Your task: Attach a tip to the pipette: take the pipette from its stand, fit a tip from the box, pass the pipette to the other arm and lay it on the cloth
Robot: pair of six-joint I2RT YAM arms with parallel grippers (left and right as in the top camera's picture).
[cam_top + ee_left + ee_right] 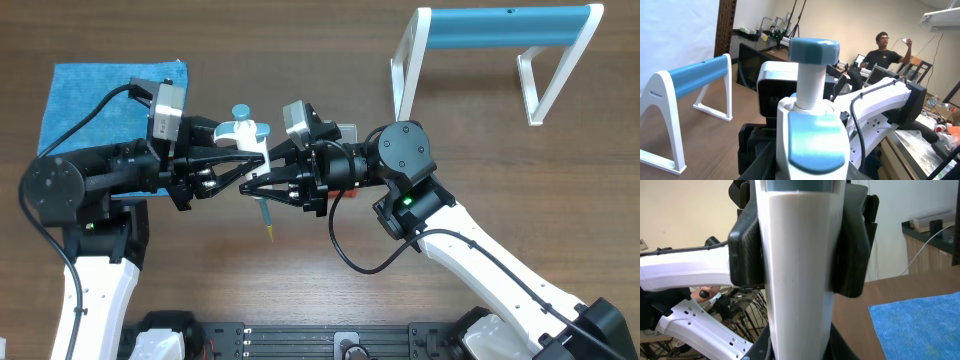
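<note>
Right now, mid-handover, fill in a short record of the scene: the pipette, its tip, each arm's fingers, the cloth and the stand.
Pipette: mid-table, between both arms, off its stand
Tip: fitted, yellow end pointing towards the arm bases
Left gripper: fingers shut on the pipette near its head
Right gripper: fingers shut on the pipette body, nearer the tip
Cloth: blue, far left, partly under the left arm; pipette not yet on it
Stand: far right, blue bar on white legs
</note>
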